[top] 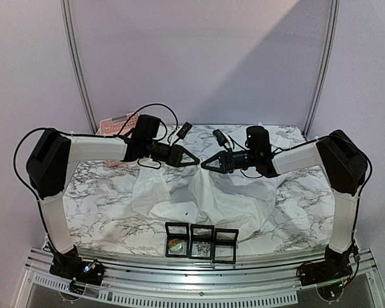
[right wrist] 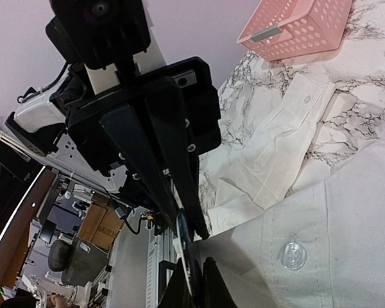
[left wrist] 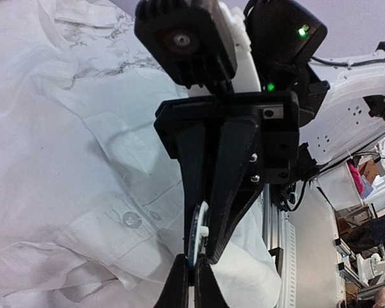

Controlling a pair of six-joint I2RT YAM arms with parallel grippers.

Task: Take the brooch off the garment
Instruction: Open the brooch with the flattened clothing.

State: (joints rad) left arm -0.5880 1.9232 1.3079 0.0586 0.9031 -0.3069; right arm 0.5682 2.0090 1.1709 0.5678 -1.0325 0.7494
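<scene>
Grippers meet tip to tip above the middle of the table [top: 102, 192], as you can see from the top view: the left gripper [top: 194, 160] reaches in from the left and the right gripper [top: 206, 163] from the right, both lying nearly level. Between them, in the two wrist views, you see the brooch [left wrist: 194, 240], a thin round piece turned edge-on with a dark bluish rim. The left gripper is clenched on one edge of it, and the right gripper is clenched on it from the opposite side. The two pairs of fingers come so close around it that you cannot say if they touch each other. The shirt [top: 205, 202] lies spread and wrinkled on the marble below the grippers, and its cloth rises in a peak toward the tips. You cannot tell from these views if the brooch is attached to the cloth or free of it. A clear button [right wrist: 294, 255] sits on the shirt front near the right gripper's fingers. The pink basket [top: 117, 125] stands at the far left of the table, behind the left arm, and a sleeve cuff lies close to it. Three small black boxes [top: 202, 242] stand in a row at the near edge, just in front of the shirt.
</scene>
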